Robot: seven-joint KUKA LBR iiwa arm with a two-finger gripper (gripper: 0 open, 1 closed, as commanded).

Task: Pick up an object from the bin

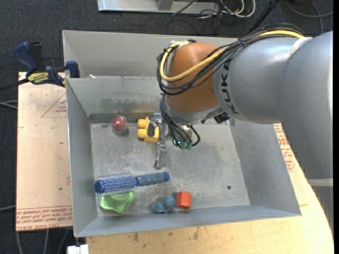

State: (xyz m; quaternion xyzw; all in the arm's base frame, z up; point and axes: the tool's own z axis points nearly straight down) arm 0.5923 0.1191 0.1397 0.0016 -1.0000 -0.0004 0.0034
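Front row: along the near wall lie a green floppy piece [117,201], a small blue lump [163,206] and an orange block [183,200]; the lump and block sit just beside each other.
Brush: a blue hairbrush [130,182] lies crosswise, bristle head to the left, with its handle end just nearer than the pincer.
Pincer: the pincer [160,163] hangs over the bare bin floor [212,168] between the brush handle and the yellow toy. No thing shows in its grip, and you cannot tell whether it is wide or narrow.
Far row: the yellow toy [146,129] lies close beside the wrist, and a red ball [119,124] sits further left by the far wall.
Doing it well: the brush handle looks the closest pick. Shift slightly toward it, set the closing line across the handle, and descend straight. The ball would likely roll.
Writing: black letters "KUKA" [226,86] run up the grey arm, partly crossed by cables.
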